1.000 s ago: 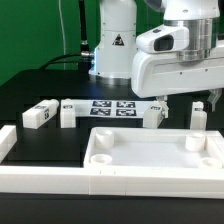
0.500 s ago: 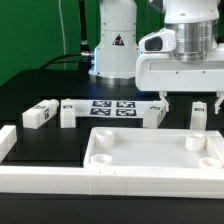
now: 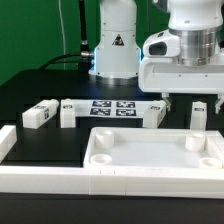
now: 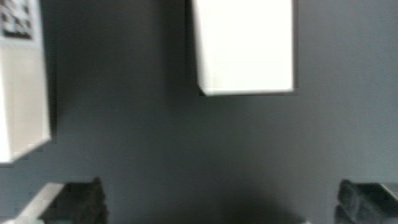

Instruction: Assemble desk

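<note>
Claw (image 3: 191, 104) wide open, holding nothing, and we see it's lowered a bit since a sec ago. Prob lining up on leg (image 3: 198, 117), no grab yet.

Marker board (image 3: 113, 107) flat on black table (image 3: 50, 145), white rail (image 3: 40, 180) in front

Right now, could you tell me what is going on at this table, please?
The Panda arm is mid-assembly. Its gripper hangs open and empty over the rightmost leg in the exterior view. A second leg stands beside it; a third leg and fourth leg sit toward that view's left, past the marker board. The tabletop lies in front, with no legs attached.
</note>
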### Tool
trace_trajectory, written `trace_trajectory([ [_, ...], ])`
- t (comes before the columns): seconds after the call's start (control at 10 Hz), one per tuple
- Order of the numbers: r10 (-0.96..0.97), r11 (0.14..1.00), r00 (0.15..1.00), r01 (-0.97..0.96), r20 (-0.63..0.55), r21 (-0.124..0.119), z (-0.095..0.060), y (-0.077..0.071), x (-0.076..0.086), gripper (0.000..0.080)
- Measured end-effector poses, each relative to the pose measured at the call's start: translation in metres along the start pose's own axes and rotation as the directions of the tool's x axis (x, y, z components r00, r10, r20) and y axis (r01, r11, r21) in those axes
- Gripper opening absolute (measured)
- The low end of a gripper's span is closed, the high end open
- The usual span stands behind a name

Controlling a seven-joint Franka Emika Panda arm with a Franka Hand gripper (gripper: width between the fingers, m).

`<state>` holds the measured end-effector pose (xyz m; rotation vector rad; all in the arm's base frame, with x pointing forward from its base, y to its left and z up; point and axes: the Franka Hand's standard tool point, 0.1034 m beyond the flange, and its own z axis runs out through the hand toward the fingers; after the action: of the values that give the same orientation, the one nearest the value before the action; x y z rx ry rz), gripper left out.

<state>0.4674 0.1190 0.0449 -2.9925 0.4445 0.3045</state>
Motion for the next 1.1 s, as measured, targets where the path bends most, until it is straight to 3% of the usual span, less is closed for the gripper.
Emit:
trace_trajectory([
  [0.3, -0.078, 0.997, 0.988, 0.08, 0.136, -0.008, 0.002, -0.004, 0.002, 0.0649],
  [0.4, -0.099, 0.995, 0.975, 0.098, 0.198, 0.012, 0.003, -0.007, 0.0, 0.0649],
  [0.5, -0.077, 0.997, 0.964, 0.075, 0.253, 0.015, 0.004, -0.008, 0.0, 0.0649],
  [0.6, -0.046, 0.999, 0.943, 0.048, 0.329, 0.0, 0.004, -0.005, -0.001, 0.0649],
  [1.1, -0.032, 0.998, 0.787, 0.06, 0.615, -0.025, 0.013, -0.004, -0.011, 0.0649],
])
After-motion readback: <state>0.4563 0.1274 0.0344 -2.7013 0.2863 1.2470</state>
